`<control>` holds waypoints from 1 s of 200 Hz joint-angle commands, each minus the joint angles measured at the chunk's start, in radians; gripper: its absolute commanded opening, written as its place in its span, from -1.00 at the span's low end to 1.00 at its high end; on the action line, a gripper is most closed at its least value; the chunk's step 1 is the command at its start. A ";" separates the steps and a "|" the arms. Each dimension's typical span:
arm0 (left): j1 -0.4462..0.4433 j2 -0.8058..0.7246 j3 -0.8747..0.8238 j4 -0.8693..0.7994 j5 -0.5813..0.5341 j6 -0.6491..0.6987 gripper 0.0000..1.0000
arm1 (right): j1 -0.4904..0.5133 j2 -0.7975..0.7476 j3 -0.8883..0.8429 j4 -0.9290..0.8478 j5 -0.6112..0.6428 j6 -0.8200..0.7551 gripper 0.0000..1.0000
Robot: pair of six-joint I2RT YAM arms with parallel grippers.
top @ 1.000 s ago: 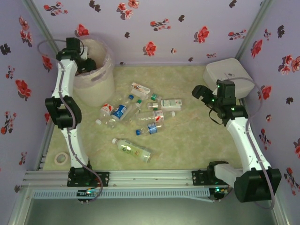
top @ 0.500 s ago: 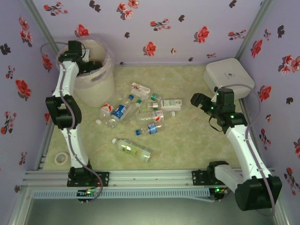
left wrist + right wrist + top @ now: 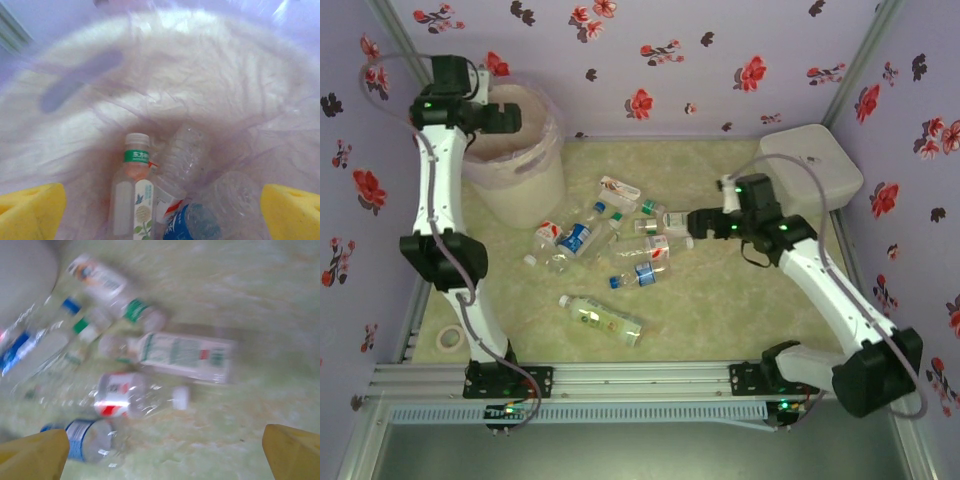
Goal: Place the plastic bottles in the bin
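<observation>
left arm stands tall from its base, elbow out by the left wall, forearm running up and the wrist bent over, so the left gripper (image 3: 506, 118) hangs over the mouth of the bin (image 3: 530, 190), pointing down into it. claw is released: in the left wrist view both yellow pads sit wide apart at the bottom corners, gripping nothing. right arm is folded low, elbow at the front right corner, forearm reaching left across the table (image 3: 740, 300). right gripper (image 3: 697, 222) hovers just beside the right end of the bottle cluster, also released, pads spread wide and empty (its wrist view is motion-blurred). counts: two arms and one bin, which stands back left and is lined with a pinkish bag. plastic bottles (image 3: 575, 238): at least four lie at the bottom of the bin, namely a white-capped bottle (image 3: 131, 200) with a green band, a crumpled clear one (image 3: 187, 155), a blue-labelled one (image 3: 185, 227) and another clear one (image 3: 232, 195). on the table i make it about ten, all lying down. roughly nine are bunched mid-table and overlapping, so i can't tell the exact number. a lone bottle (image 3: 603, 316) with a green label lies apart, nearer the front. one white lidded box (image 3: 810, 165) sits back right, behind the right wrist. one tape roll (image 3: 448, 338) sits at the front left edge.
</observation>
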 commanded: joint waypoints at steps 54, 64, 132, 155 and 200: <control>-0.002 -0.313 -0.188 -0.073 0.100 -0.173 1.00 | 0.567 0.362 0.197 -0.262 -0.105 -0.307 0.97; -0.002 -0.344 -0.231 -0.051 0.124 -0.193 1.00 | 0.610 0.399 0.198 -0.261 -0.117 -0.288 0.97; -0.002 -0.493 -0.418 0.033 0.156 -0.250 1.00 | 0.689 0.559 0.122 -0.154 -0.108 -0.212 0.99; -0.002 -0.519 -0.453 0.046 0.159 -0.257 0.99 | 0.689 0.589 0.106 -0.098 -0.135 -0.192 0.94; -0.001 -0.557 -0.486 0.048 0.157 -0.266 1.00 | 0.688 0.547 0.068 -0.082 -0.135 -0.160 0.38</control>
